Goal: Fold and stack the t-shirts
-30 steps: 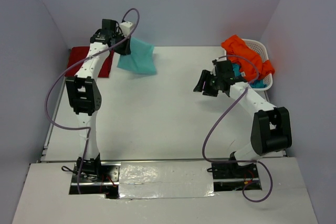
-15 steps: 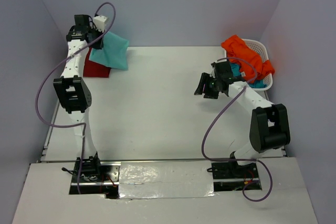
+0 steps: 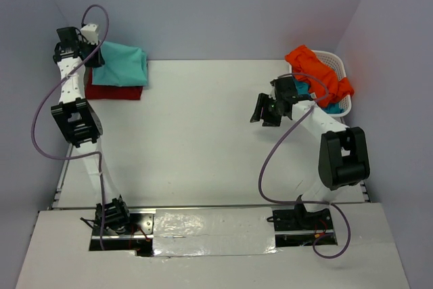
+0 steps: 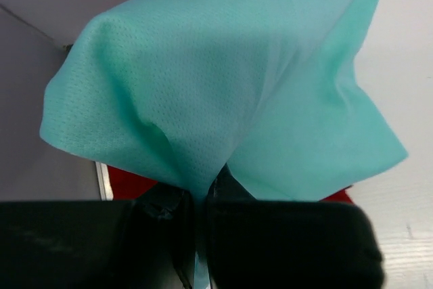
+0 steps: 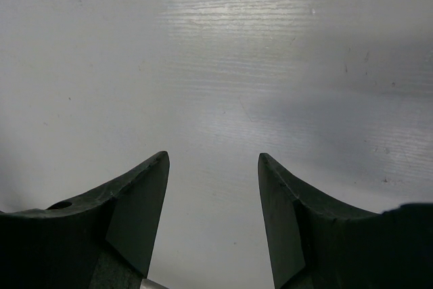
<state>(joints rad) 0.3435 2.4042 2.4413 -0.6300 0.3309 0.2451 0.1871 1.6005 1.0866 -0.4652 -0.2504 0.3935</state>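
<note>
The mint t-shirt [image 3: 123, 64] is stretching rightward from the left gripper [image 4: 199, 197], over the dark red t-shirt [image 3: 115, 91] in the far-left corner. Only the wrist view is showing its edge pinched between clenched fingers, with the cloth billowing beyond them. The right gripper [image 5: 213, 194] is hovering spread wide and holding nothing above the table [image 5: 216, 65].

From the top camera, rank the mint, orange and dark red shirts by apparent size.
Tied largest: mint shirt and orange shirt, too alike to rank.
Smallest: dark red shirt, mostly under the mint one.
</note>
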